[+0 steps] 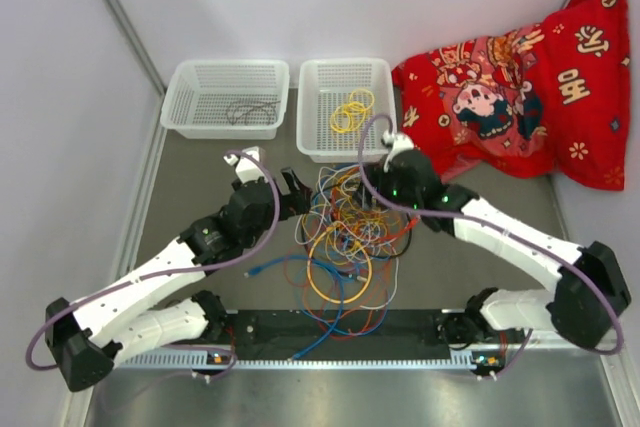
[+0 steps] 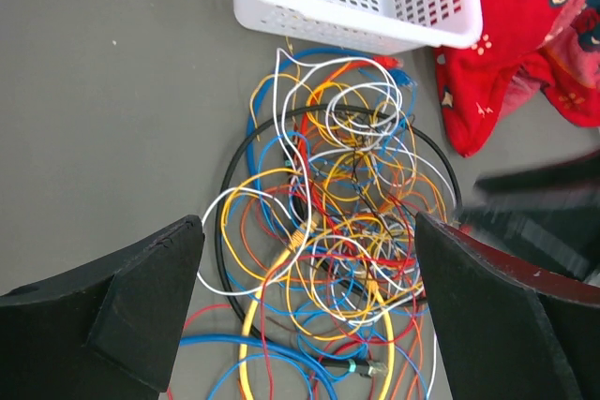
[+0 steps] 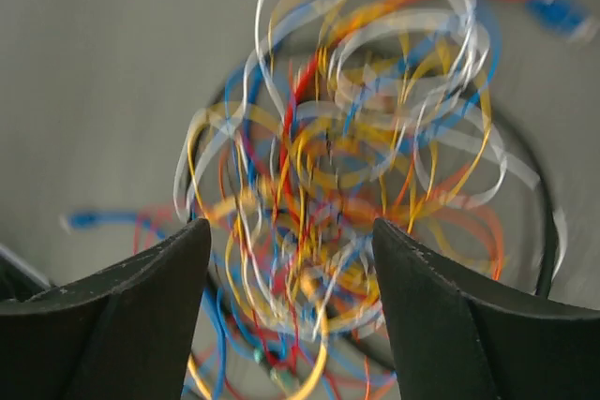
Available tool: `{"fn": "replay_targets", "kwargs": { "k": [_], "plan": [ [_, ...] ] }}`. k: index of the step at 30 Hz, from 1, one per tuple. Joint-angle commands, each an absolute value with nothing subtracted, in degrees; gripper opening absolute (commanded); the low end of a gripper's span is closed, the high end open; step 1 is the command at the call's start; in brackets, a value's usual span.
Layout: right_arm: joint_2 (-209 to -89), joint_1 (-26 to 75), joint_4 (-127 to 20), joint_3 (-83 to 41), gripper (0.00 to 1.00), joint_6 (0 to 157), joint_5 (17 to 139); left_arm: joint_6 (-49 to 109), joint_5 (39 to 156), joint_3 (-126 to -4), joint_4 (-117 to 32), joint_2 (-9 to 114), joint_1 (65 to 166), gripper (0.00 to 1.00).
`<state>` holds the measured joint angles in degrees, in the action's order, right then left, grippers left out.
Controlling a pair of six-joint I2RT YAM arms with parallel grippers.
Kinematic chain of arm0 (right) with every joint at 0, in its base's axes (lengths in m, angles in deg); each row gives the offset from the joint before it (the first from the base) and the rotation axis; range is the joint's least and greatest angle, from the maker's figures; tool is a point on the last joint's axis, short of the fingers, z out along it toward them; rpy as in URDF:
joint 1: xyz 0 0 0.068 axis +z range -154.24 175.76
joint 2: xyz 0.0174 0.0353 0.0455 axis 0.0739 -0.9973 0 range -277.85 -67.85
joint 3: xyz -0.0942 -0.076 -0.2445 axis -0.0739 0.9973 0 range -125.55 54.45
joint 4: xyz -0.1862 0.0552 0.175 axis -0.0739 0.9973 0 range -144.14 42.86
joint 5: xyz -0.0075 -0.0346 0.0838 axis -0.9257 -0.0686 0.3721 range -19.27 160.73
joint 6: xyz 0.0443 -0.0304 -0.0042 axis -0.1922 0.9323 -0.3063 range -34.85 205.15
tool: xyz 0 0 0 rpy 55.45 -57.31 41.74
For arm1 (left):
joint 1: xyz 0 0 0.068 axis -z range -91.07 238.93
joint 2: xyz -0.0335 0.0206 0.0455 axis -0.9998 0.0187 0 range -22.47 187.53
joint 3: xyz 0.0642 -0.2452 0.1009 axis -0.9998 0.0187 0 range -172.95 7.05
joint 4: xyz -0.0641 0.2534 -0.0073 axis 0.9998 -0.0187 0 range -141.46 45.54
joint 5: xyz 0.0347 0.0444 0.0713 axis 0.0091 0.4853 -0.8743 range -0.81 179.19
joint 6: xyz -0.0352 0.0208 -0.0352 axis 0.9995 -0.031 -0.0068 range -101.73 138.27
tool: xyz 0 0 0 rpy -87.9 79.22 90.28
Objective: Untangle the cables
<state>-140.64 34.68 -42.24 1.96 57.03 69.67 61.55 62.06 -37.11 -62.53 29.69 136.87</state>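
Note:
A tangled heap of thin cables (image 1: 340, 242) in yellow, orange, blue, white, red and black lies on the grey table between the two arms. It also shows in the left wrist view (image 2: 328, 231) and, blurred, in the right wrist view (image 3: 347, 175). My left gripper (image 1: 300, 202) is open at the heap's left edge; in its wrist view (image 2: 309, 311) the wires lie below, between the spread jaws. My right gripper (image 1: 375, 202) is open above the heap's upper right part, its jaws (image 3: 286, 311) spread over the wires with nothing held.
Two white mesh baskets stand at the back: the left one (image 1: 225, 97) holds a dark cable, the right one (image 1: 345, 107) holds yellow coiled cable. A red printed cushion (image 1: 520, 82) lies at the back right. A black rail (image 1: 340, 327) runs along the near edge.

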Motion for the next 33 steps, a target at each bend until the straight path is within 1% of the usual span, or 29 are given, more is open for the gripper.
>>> {"fn": "replay_targets", "kwargs": {
  "k": [1, 3, 5, 7, 11, 16, 18, 19, 20, 22, 23, 26, 28, 33],
  "plan": [
    [-130.9, 41.6, -42.5, 8.2, 0.69, 54.8, 65.7, 63.5, 65.8, -37.0, -63.3, 28.9, 136.7, 0.98],
    [-129.4, 43.6, -40.7, 9.9, 0.70, 54.1, 63.4, 64.1, 67.5, -36.2, -63.9, 28.8, 136.8, 0.98],
    [-128.4, 43.6, -39.6, 12.8, 0.74, 52.5, 62.6, 65.4, 69.1, -34.5, -64.1, 28.5, 136.7, 0.96],
    [-129.1, 43.6, -39.8, 14.5, 0.75, 52.0, 61.5, 66.7, 69.9, -32.8, -64.1, 28.3, 136.8, 0.95],
    [-134.4, 43.6, -40.7, 13.2, 0.75, 52.4, 62.6, 67.7, 71.8, -31.7, -63.4, 28.4, 136.8, 0.94],
    [-144.3, 43.5, -42.0, 9.4, 0.73, 52.5, 65.7, 67.8, 73.9, -32.4, -63.4, 29.3, 136.8, 0.92],
    [-145.8, 43.5, -43.1, 8.7, 0.64, 52.3, 67.1, 67.8, 74.3, -32.7, -64.5, 29.2, 136.8, 0.92],
    [-146.8, 43.6, -43.2, 8.0, 0.57, 51.9, 67.1, 67.8, 74.3, -32.5, -64.6, 29.1, 136.8, 0.92],
    [-147.1, 43.6, -43.4, 7.7, 0.44, 52.0, 67.4, 67.8, 74.2, -32.5, -64.9, 28.9, 136.8, 0.92],
    [-147.0, 43.6, -43.9, 7.0, 0.33, 52.2, 68.1, 67.7, 73.7, -32.2, -65.0, 28.4, 136.9, 0.92],
    [-146.8, 43.6, -44.0, 6.7, 0.18, 52.4, 68.2, 67.7, 73.5, -32.0, -65.0, 27.9, 136.8, 0.92],
    [-144.2, 43.7, -44.0, 6.1, 0.00, 53.2, 68.4, 67.3, 72.7, -32.0, -65.1, 27.3, 136.7, 0.92],
    [-141.9, 44.0, -43.2, 5.6, 0.00, 53.5, 67.7, 66.4, 72.2, -32.5, -65.0, 26.9, 136.8, 0.92],
    [-130.8, 46.9, -39.5, 2.6, 0.00, 56.2, 63.9, 62.8, 69.2, -34.3, -64.9, 25.9, 136.8, 0.92]
  ]
}}
